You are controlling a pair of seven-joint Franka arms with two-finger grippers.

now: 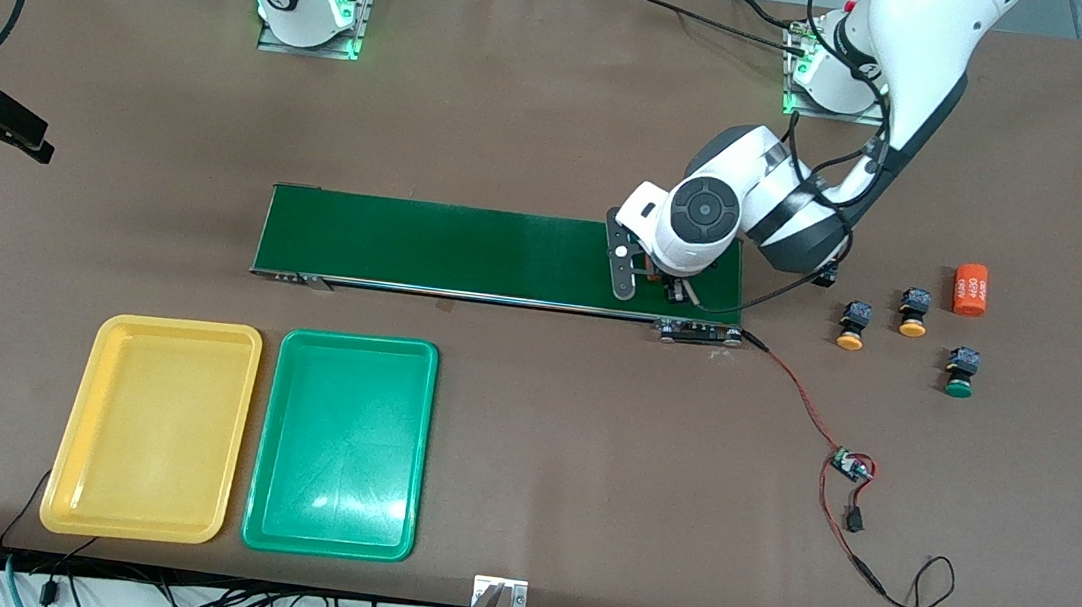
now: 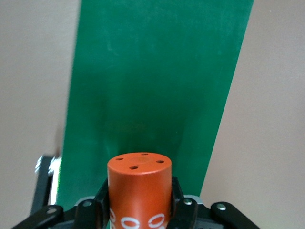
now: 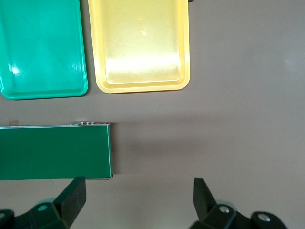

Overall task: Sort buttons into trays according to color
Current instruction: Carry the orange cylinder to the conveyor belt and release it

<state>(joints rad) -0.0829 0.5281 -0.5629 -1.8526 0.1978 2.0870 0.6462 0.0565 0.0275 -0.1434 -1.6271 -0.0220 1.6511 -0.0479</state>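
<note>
Only left wrist shows claw [image 2: 139, 212] gripping orange cylinder [image 2: 138, 191].

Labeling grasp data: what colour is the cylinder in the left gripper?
Orange with white print; the cylinder shows best in the left wrist view.

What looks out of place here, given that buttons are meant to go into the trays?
The left gripper, over the conveyor belt, has its jaws shut on an orange cylinder, not a button. Three buttons lie untouched at the left arm's end; both trays hold nothing. The right gripper waits open.
</note>
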